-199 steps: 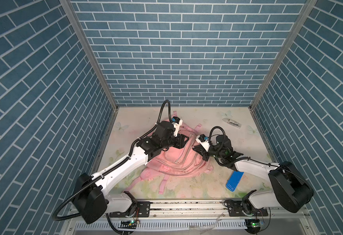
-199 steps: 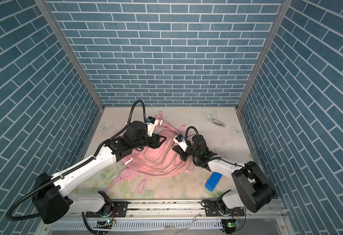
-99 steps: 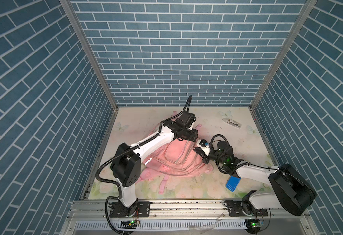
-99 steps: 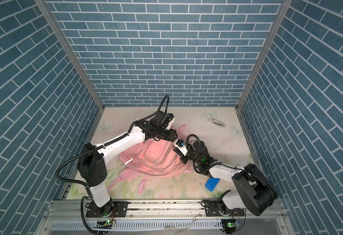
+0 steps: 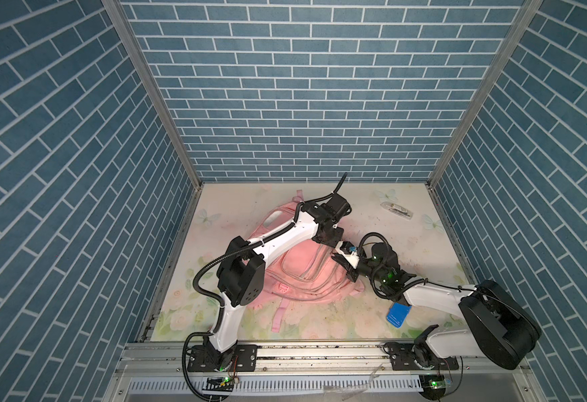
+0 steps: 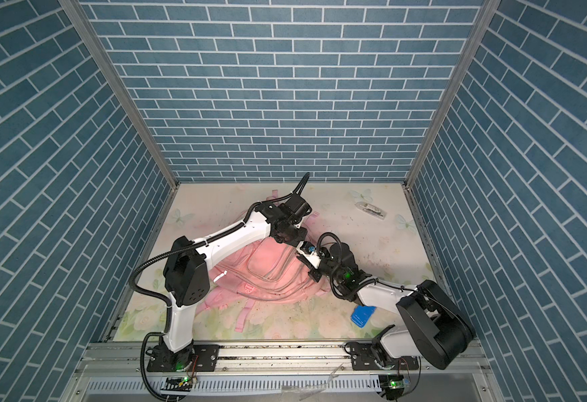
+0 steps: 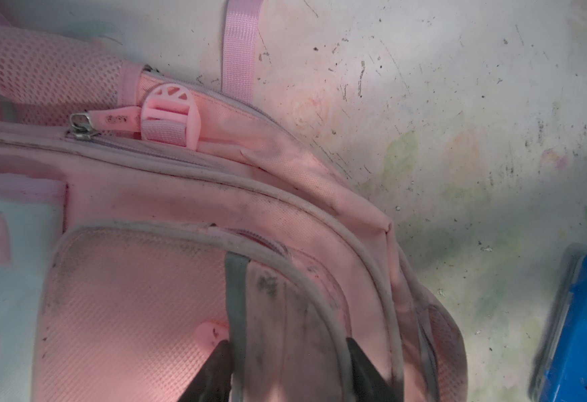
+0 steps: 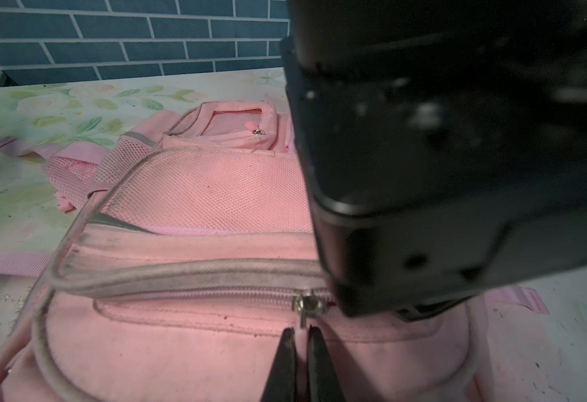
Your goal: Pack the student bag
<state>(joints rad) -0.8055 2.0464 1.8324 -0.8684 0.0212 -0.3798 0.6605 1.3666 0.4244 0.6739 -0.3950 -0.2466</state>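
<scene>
The student bag (image 5: 302, 268), a large pink backpack, lies flat mid-table in both top views. My left gripper (image 7: 288, 348) comes down on its upper right part. Its fingers stand apart with a raised fold of pocket fabric, a grey strip and piping filling the gap between them. In a top view the left gripper (image 5: 328, 240) sits right beside my right gripper (image 5: 339, 266). The right gripper (image 8: 301, 334) is shut on the pink pull tab of a metal zipper slider (image 8: 306, 304), and the zipper to that slider's left is closed.
A blue case (image 5: 398, 315) lies on the table right of the bag, under the right arm. A clear packet (image 5: 397, 210) lies near the back right corner. Loose pink straps (image 5: 279, 309) trail toward the front rail. Brick walls close three sides.
The left arm has moved a little to the right and down to the bag's upper right part, next to the right gripper. The bag has stayed in place. The right gripper has stayed on the zipper pull.
</scene>
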